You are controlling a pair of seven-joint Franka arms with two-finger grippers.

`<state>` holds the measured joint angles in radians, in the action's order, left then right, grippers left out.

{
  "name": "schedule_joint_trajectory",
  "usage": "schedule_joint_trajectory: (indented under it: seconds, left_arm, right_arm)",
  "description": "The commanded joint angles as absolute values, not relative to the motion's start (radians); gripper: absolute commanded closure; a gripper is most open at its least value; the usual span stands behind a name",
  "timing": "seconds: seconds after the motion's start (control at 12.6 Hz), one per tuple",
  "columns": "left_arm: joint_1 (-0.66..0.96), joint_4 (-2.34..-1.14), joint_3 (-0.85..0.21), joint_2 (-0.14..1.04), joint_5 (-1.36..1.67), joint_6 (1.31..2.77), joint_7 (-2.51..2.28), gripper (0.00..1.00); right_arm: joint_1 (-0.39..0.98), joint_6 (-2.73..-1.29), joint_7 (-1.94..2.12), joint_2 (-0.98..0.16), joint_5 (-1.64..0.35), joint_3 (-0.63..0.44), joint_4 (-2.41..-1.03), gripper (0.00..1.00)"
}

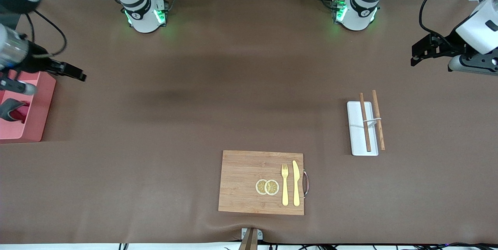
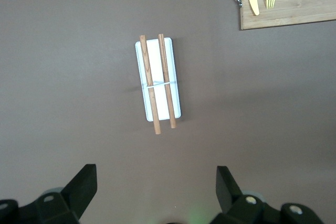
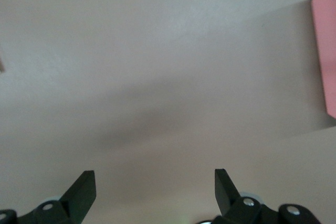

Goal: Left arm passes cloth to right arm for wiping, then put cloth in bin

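The cloth (image 1: 11, 110), dark grey with a crimson fold, lies inside the salmon-pink bin (image 1: 42, 98) at the right arm's end of the table. My right gripper (image 1: 74, 71) is open and empty, in the air beside the bin over bare table. In the right wrist view its gripper (image 3: 153, 177) shows spread fingers, and a bin wall (image 3: 325, 51) shows at the edge. My left gripper (image 1: 418, 53) is open and empty, raised at the left arm's end of the table. In the left wrist view that gripper (image 2: 156, 174) is over bare table near the white tray.
A white tray (image 1: 356, 125) with two wooden sticks (image 1: 365, 122) lies toward the left arm's end; it also shows in the left wrist view (image 2: 176, 72). A wooden cutting board (image 1: 241, 180) with a fork, a knife and lemon slices lies near the front edge.
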<state>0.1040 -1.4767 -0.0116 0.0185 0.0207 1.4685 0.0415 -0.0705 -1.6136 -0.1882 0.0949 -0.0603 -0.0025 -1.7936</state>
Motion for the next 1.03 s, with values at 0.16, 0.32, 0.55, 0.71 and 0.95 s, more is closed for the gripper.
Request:
schedule_joint_trajectory:
  seconds: [0.16, 0.32, 0.55, 0.71, 0.95]
  left_arm:
    - [0.104, -1.48, -0.017, 0.009, -0.008, 1.466, 0.035, 0.0]
    - [0.101, -1.482, -0.017, 0.009, -0.009, 1.466, 0.035, 0.0]
    - [0.101, -1.483, -0.017, 0.009, -0.009, 1.465, 0.035, 0.0]
    - [0.101, -1.483, -0.017, 0.011, -0.009, 1.465, 0.035, 0.0]
    - [0.101, -1.483, -0.015, 0.009, -0.009, 1.465, 0.035, 0.0]
  right_arm:
    - [-0.078, -1.568, -0.187, 0.104, -0.035, 0.011, -1.66, 0.0]
    - [-0.071, -1.633, -0.196, 0.077, -0.037, 0.011, -1.654, 0.0]
    - [-0.037, -1.625, -0.207, -0.041, -0.031, 0.011, -1.484, 0.0]
    - [-0.035, -1.615, -0.207, -0.045, -0.032, 0.011, -1.473, 0.0]
    - [-0.035, -1.606, -0.204, -0.043, -0.032, 0.011, -1.473, 0.0]
